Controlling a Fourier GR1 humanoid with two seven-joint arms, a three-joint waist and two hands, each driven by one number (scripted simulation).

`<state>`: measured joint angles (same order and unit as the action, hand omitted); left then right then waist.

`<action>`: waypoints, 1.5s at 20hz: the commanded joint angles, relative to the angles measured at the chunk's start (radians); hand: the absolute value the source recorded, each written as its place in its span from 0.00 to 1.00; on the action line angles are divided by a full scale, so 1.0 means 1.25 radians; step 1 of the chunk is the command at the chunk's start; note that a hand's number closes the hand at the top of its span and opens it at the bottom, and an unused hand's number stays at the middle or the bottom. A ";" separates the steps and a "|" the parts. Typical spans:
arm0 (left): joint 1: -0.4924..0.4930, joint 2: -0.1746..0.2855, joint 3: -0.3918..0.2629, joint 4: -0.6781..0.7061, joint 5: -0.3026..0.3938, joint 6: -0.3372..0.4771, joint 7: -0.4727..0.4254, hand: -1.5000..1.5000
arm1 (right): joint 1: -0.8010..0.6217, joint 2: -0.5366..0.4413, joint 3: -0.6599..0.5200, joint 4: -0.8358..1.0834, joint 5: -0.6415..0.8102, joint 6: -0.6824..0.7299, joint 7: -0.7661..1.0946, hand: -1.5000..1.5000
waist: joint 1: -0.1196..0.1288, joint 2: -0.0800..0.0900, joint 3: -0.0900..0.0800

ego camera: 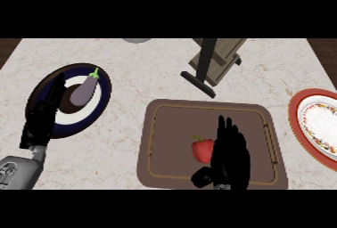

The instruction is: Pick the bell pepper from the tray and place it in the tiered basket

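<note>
A red bell pepper point(201, 149) with a green stem lies on the brown tray point(171, 116), left of centre. My right hand point(230, 153) hovers over the tray just right of the pepper, fingers straight and pointing away from me, thumb low near the tray's front edge. It touches or nearly touches the pepper's right side; I cannot tell which. The tiered basket point(216, 60), a wooden frame with a dark post, stands behind the tray. My left hand point(41, 120) rests open at the left, fingers up, over the dark plate's edge.
A dark blue plate point(99, 104) at the left holds a purple eggplant point(84, 89). A red-rimmed patterned plate point(319, 127) sits at the right edge. A grey round object point(137, 40) shows at the counter's far edge.
</note>
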<state>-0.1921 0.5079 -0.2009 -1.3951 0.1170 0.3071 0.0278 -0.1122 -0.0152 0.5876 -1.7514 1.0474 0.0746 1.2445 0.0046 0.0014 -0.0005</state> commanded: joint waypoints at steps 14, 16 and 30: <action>0.043 -0.017 0.013 -0.052 -0.034 -0.020 0.011 0.50 | -0.138 0.011 -0.010 0.223 -0.124 0.047 0.054 1.00 | 0.009 -0.001 0.000; 0.007 -0.018 0.027 -0.053 -0.033 -0.015 0.053 0.50 | -0.117 0.011 0.014 0.175 -0.098 0.065 0.085 1.00 | -0.001 -0.002 0.000; -0.030 -0.044 0.002 -0.025 -0.048 -0.062 0.016 0.50 | -0.499 0.012 -0.182 0.324 -0.208 -0.068 0.113 1.00 | 0.105 0.026 -0.005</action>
<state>-0.2124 0.4557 -0.1851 -1.4246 0.0579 0.2466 0.0427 -0.5719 -0.0144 0.4509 -1.4171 0.8003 0.0115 1.1972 0.0874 0.0222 -0.0044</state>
